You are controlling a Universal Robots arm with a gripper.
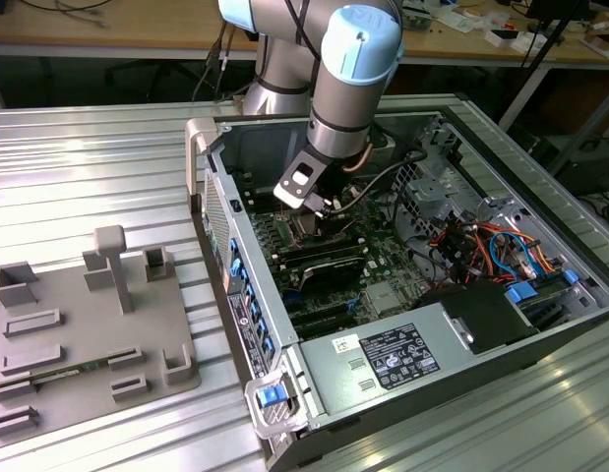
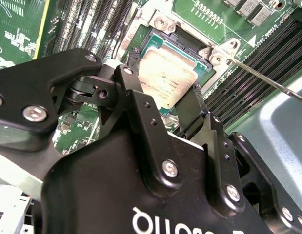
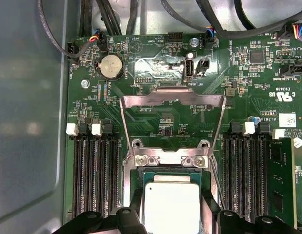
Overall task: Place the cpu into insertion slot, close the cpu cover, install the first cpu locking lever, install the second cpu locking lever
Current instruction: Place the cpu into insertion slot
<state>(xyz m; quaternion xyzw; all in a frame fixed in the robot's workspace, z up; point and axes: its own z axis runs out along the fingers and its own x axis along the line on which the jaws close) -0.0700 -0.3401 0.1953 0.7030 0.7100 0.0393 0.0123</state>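
In both wrist views the cpu [image 2: 165, 80] [image 3: 170, 207], a pale square chip with a silvery face, is held just above the insertion slot [image 2: 184, 43] [image 3: 168, 172]. My gripper [image 2: 160, 87] [image 3: 171, 207] is shut on the cpu, one black finger [image 2: 127, 78] against each of two opposite edges. The cpu cover [image 3: 172, 96], a silvery frame with a cut-out centre, is swung open and stands raised off the board beyond the slot. Two thin wire locking levers [image 3: 123, 126] [image 3: 223, 131] stand released along its sides; one lever [image 2: 268, 80] shows as a slanted rod. In the exterior view the gripper [image 1: 319, 218] reaches down into the open computer case.
Long black memory slots [image 3: 92, 175] [image 3: 246, 175] flank the socket. A coin battery [image 3: 110, 66] and black cables [image 3: 116, 19] lie beyond the cover. The case wall [image 3: 29, 122] is close by. A grey fixture tray [image 1: 88, 334] sits at the exterior view's left; a power supply [image 1: 402, 354] fills the case's near end.
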